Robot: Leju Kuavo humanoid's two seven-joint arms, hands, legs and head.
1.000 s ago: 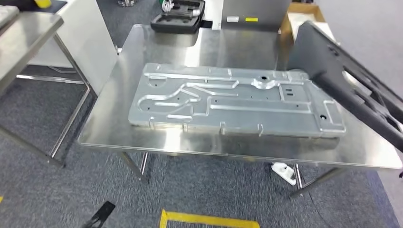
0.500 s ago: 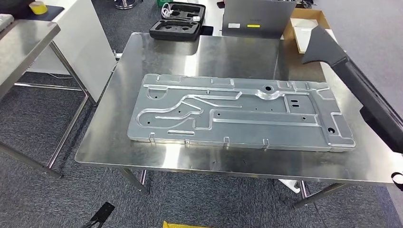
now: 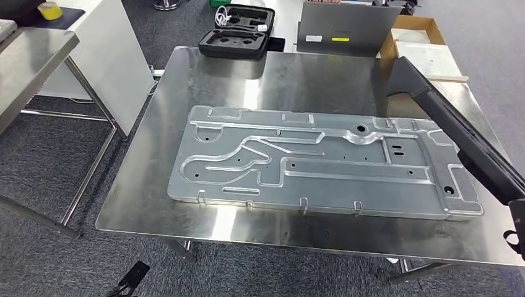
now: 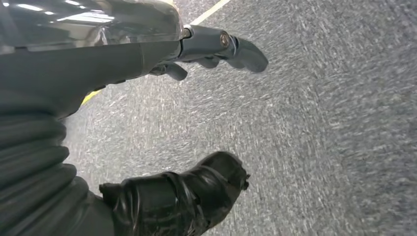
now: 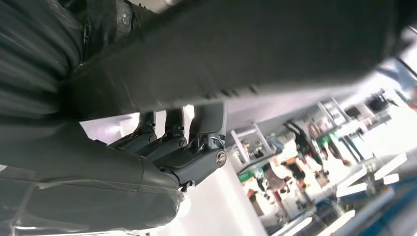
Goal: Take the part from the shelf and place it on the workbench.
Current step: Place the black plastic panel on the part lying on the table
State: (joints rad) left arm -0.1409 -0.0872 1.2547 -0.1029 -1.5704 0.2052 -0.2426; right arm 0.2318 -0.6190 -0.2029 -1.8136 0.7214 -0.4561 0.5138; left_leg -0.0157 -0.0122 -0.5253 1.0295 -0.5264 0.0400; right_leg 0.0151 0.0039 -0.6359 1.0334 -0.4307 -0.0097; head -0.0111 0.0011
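A long black part (image 3: 452,133) slants over the right side of the steel workbench (image 3: 204,80), above the right end of a large machined aluminium plate (image 3: 322,161) that lies flat on it. My right hand (image 3: 517,230) holds the part's near end at the picture's right edge. In the right wrist view the fingers (image 5: 182,142) of that hand wrap under the black part (image 5: 246,54). My left hand (image 4: 162,54) hangs over grey carpet, fingers apart and holding nothing.
A black foam-lined case (image 3: 238,38), a grey laptop (image 3: 347,31) and a cardboard box (image 3: 427,55) sit beyond the bench's far edge. A second steel table (image 3: 31,55) and a white cabinet (image 3: 105,55) stand to the left. Carpet surrounds the bench.
The whole view has shifted, so the camera moved. The black part has turned from showing its broad face to edge-on and now reaches over the plate's right end.
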